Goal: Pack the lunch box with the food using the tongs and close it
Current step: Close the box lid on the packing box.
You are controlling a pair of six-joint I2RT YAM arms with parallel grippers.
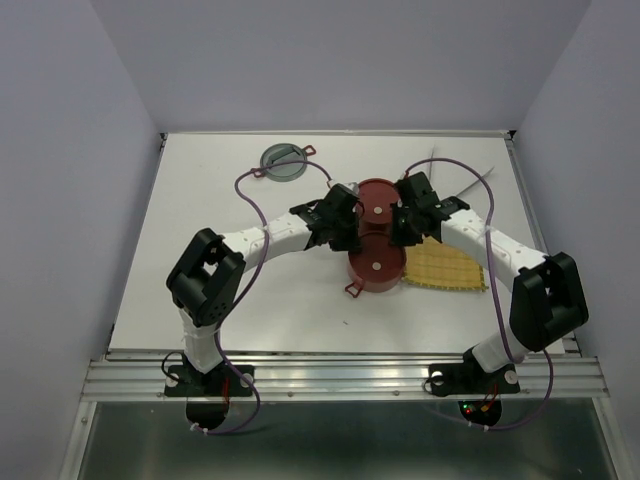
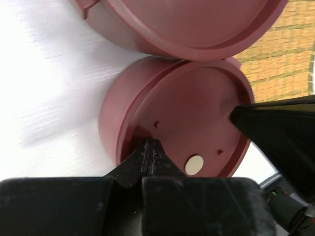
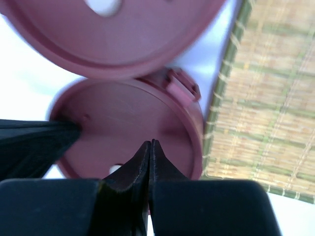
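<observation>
The left hand [image 2: 150, 150] is hovering pinched shut and empty, its tips at the near rim of the red lunch box lid [image 2: 192, 113]. The right hand [image 3: 150, 150], likewise closed on nothing, is reaching over that lid from the opposite side. Just beyond both hands, another red tier [image 2: 197, 24] is sitting on the desk [image 2: 49, 88], right against it. A woven mat [image 3: 266, 98] is lying off the right hand's right side.

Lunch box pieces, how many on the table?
3. The far red piece is central; the near red piece adjoins it, beside the yellow mat; the grey piece lies back left. Others may be hidden.
</observation>
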